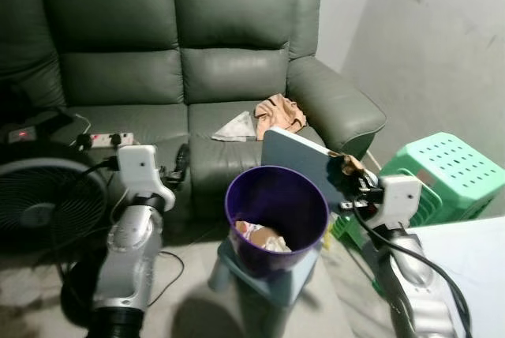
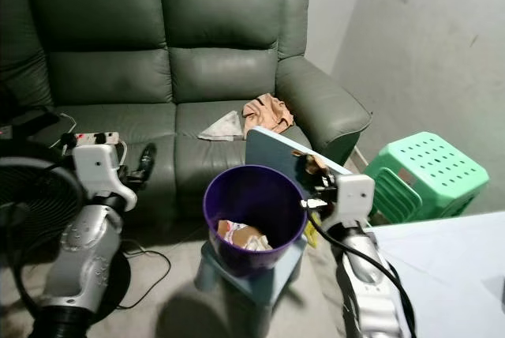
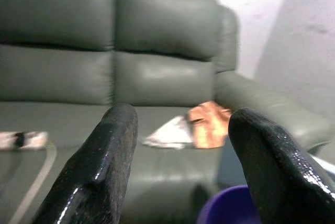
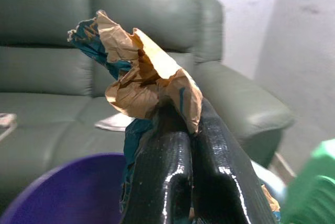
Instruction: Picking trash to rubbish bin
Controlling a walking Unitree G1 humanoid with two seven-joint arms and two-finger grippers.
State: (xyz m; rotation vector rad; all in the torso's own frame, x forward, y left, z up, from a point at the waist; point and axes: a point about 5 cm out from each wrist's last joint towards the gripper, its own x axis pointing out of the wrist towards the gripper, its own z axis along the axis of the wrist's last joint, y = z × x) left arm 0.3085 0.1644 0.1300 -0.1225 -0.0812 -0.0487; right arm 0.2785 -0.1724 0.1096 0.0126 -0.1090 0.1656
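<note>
- My right gripper (image 4: 180, 145) has its jaws clamped on a crumpled brown-and-teal wrapper (image 4: 138, 72). I judge it is held up beside the purple rubbish bin (image 1: 276, 204), at its right rim, so the drop only needs a short reach inward.
- My left gripper (image 3: 180, 171) hangs with its jaws wide apart and nothing between them, off to the bin's left. I read it as free for the next pick.
- The bin stands on a small pale-blue stool (image 1: 272, 275) in front of the sofa, which I take to be a way of lifting its mouth toward gripper height. Some scraps (image 1: 264, 237) already lie at the bottom.
- A grey-blue flat panel (image 1: 304, 160) leans just behind the bin's right rim.
- Farther back on the sofa seat (image 1: 150, 121) lie a white paper (image 1: 235, 127) and a peach crumpled piece (image 1: 280, 113), side by side. They look like the trash left to fetch.
- The right wrist view shows the wrapper's torn folds and the pinch at its lower edge. In the head views it is a small brown smudge beside the panel.
- The head views show the bin's contents, a green stool (image 1: 446, 168) at right, and a fan (image 1: 43, 204) at left.
</note>
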